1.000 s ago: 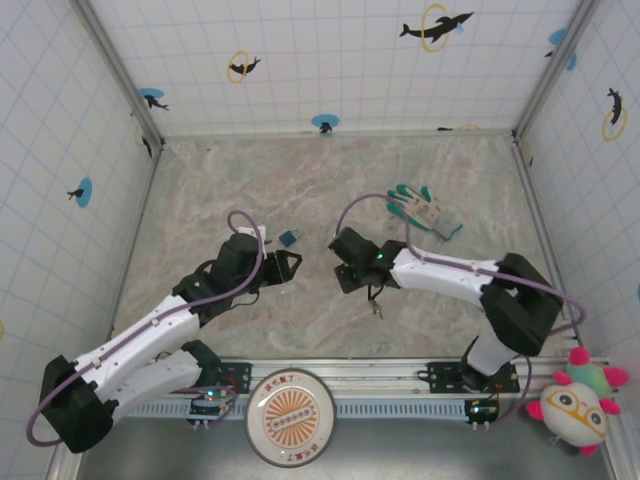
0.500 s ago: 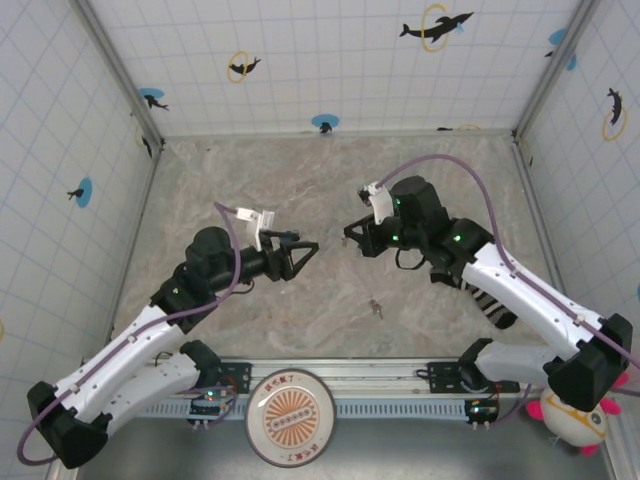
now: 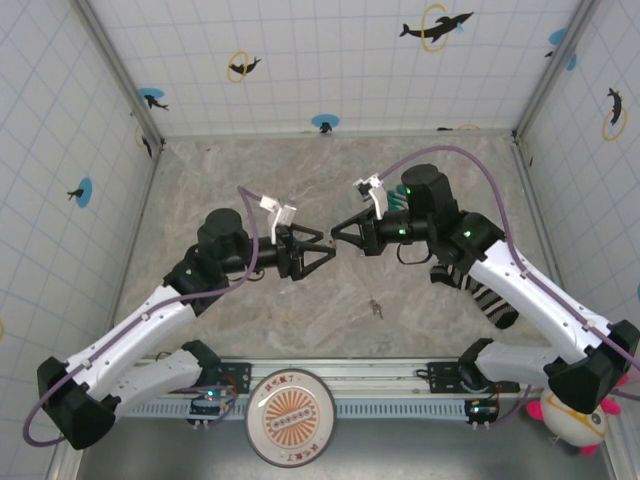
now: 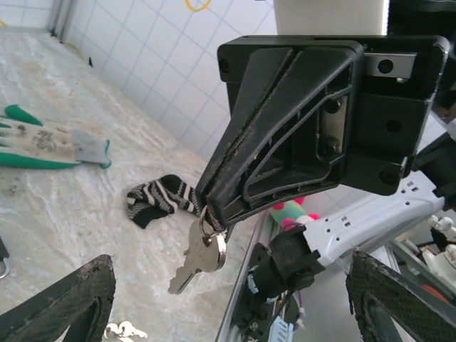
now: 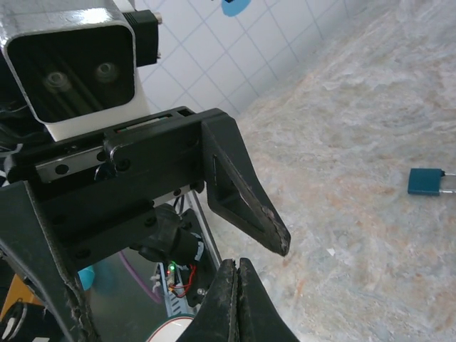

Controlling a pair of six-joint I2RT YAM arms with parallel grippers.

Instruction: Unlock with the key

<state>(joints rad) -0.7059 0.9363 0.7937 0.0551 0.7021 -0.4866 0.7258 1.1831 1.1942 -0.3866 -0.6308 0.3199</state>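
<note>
My right pincer [image 4: 208, 204] is pressed together on the key [image 4: 194, 262], which dangles above the marbled table [image 3: 250, 170]. My left pincer [image 3: 323, 246] stands spread, facing it. Tiled walls [image 3: 330, 60] surround us.

Marbled tabletop [image 3: 250, 170]. Lying on it: green-and-white glove [image 4: 43, 139], black-and-white striped sock [image 4: 160, 199] beside it, teal padlock [image 5: 427, 182], and a small metallic item [image 3: 375, 308] near the front rail.

Lab test cell: gridded walls [image 3: 330, 60], dolphin stickers [image 3: 435, 27], marble-look table [image 3: 300, 170].
</note>
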